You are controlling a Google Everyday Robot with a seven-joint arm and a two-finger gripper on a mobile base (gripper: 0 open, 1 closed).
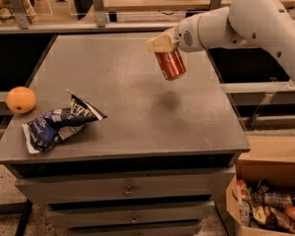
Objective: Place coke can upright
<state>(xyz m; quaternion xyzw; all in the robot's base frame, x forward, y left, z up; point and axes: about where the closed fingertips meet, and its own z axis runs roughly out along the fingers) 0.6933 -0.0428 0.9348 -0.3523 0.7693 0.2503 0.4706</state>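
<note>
Looking at a big grey table (123, 107) first, with drawers (128, 191) stacked under the top. Next in size, got a chunky white arm (255, 18) reaching in from the upper right, over the far right part of the top. Down in the bottom right corner, on the floor beside the table, spotted an open cardboard box (270, 168) stuffed with assorted packets. Over on the left front of the top, found a crumpled blue-and-white chip bag (59, 124) lying flat. Just left of that, right at the table's left edge, seeing a round orange (21, 100), near the bag but not touching it. Then the coke can (170, 64): hanging in the air above the right rear part of the top, well apart from bag and fruit, tilted a bit with the lower end leaning right. Not touching the table, just throwing a soft shadow (167, 102) on the surface underneath. Smallest of all, the gripper (162, 43) at the arm's tip: clamped on the upper end of the can, beige fingers (157, 44) closed on it.
</note>
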